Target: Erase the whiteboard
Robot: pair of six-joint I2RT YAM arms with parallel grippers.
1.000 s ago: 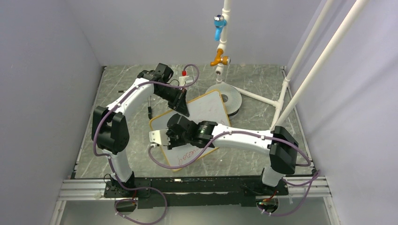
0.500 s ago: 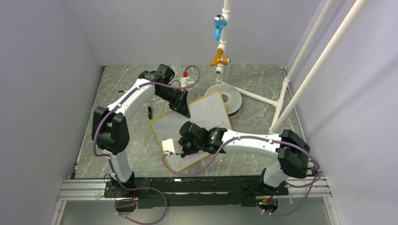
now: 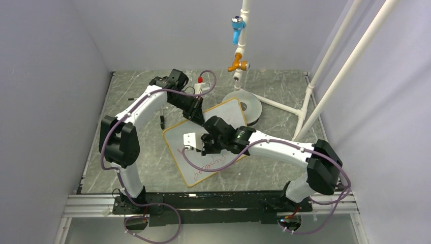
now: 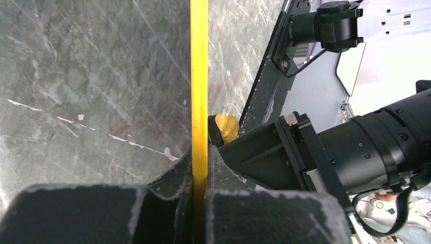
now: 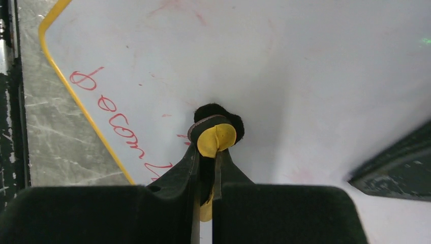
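The whiteboard (image 3: 223, 119) lies at an angle on the grey table, with an orange-yellow frame (image 4: 199, 76) and red handwriting (image 3: 206, 166) along its near edge. My left gripper (image 3: 199, 119) is shut on the board's far-left frame edge; in the left wrist view its gripper (image 4: 199, 157) pinches the yellow strip. My right gripper (image 3: 203, 147) is over the board's middle. It is shut on a yellow and black eraser pad (image 5: 216, 137), whose black tip rests on the white surface (image 5: 305, 76). The red writing (image 5: 117, 122) lies just in front of the pad. Faint red smudges show further up the board.
A round grey disc (image 3: 250, 105) sits just behind the board's far right corner. White pipes (image 3: 325, 86) with a blue valve (image 3: 237, 24) and an orange valve (image 3: 238, 64) stand at the back right. A black-handled screwdriver (image 3: 162, 122) lies left of the board.
The right gripper swept with the eraser to the board's near-left part, then came back toward the middle, uncovering the red writing at the near edge. The left gripper kept its hold.
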